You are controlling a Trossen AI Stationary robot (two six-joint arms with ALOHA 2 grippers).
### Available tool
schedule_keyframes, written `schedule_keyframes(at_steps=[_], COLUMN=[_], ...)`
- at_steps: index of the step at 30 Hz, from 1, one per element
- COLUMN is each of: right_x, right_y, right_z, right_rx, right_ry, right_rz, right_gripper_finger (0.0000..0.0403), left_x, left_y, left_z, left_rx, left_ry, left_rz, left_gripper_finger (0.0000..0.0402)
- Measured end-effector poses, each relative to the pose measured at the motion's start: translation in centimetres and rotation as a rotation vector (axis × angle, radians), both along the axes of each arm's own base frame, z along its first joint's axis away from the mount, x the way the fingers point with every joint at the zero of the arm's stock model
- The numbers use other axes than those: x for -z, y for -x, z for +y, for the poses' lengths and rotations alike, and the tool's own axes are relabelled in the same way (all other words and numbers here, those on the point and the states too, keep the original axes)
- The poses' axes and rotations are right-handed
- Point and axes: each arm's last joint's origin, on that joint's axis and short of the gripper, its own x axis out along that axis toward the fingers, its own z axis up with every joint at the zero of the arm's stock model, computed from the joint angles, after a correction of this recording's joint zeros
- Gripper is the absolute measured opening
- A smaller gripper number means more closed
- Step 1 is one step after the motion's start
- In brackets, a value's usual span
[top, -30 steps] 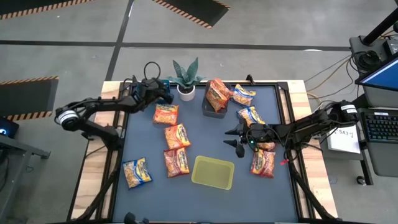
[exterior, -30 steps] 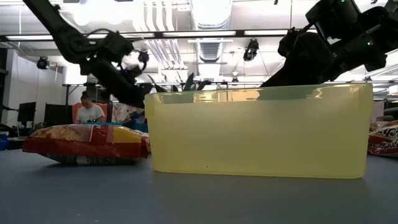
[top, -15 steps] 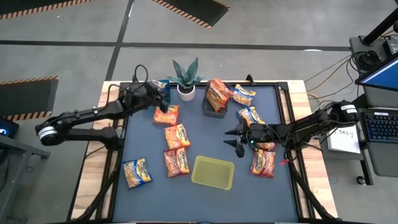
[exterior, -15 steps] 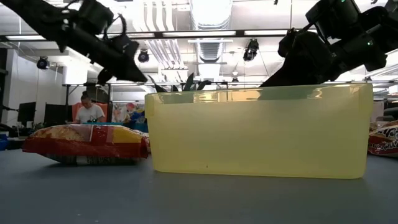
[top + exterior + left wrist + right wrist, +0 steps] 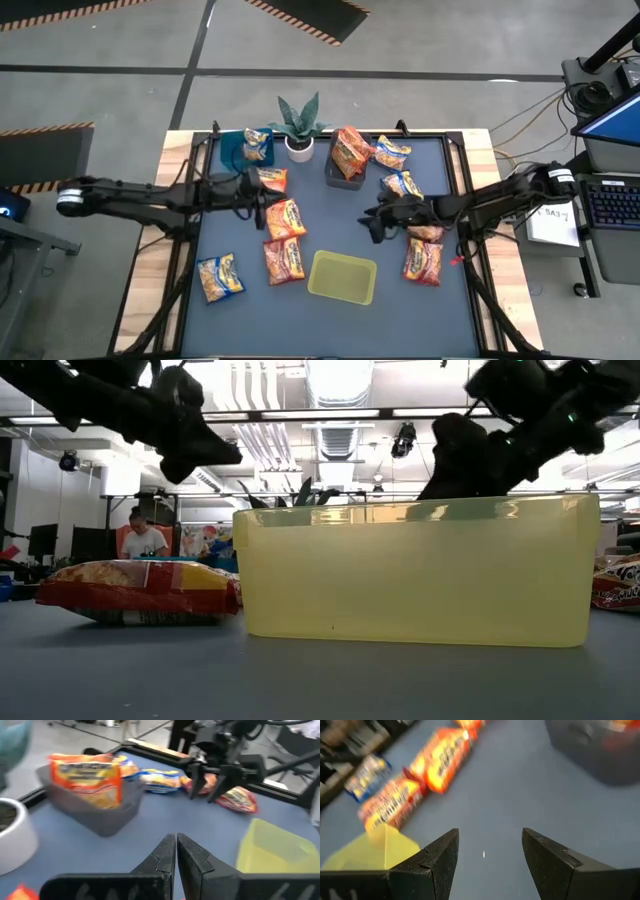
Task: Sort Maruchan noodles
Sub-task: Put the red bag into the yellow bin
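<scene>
Yellow-green bin (image 5: 342, 277) at near edge. Loose Maruchan noodles (image 5: 284, 218) behind bin, leftward, long axis near-to-far. Left gripper (image 5: 262, 196) high above them, fingers together, empty, nearer arm. Right gripper (image 5: 374, 217) behind bin, rightward, fingers apart, empty, packets just beside.

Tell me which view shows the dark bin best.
The left wrist view: the dark bin is close, with an orange packet standing in it. The high view shows it small beside the plant. The right wrist view catches a blurred corner; the low view hides it.
</scene>
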Motion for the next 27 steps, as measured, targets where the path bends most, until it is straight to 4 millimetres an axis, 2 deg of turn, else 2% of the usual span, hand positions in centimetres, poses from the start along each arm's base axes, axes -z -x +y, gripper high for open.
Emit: schedule_keyframes(at_steps=[7, 11, 14, 20, 27], right_x=[-3.3, -5.3, -5.9, -4.6, -2.2], right_y=[-0.4, 0.9, 2.0, 3.3, 2.6], right_z=[1.1, 1.6, 1.6, 1.4, 1.7], right_rx=[-0.073, -0.002, 0.072, 0.157, 0.163], right_ry=[-0.147, -0.220, -0.238, -0.230, -0.071], right_rz=[0.338, 0.566, 0.704, 0.845, 0.935], right_gripper_finger=[0.0205, 0.0205, 0.0205, 0.0205, 0.0205], left_x=[-0.3, -0.2, 0.1, 0.8, 1.5], left_y=[-0.7, -0.9, -1.0, -1.6, -2.2], left_z=[-1.7, -2.3, -2.4, -2.4, -2.3], left_rx=[0.087, 0.114, 0.117, 0.123, 0.100], left_ry=[0.000, 0.001, 0.001, -0.024, -0.041], left_rz=[0.001, 0.012, 0.024, 0.057, 0.078], left_gripper_finger=[0.0000, 0.0000, 0.0000, 0.0000, 0.0000])
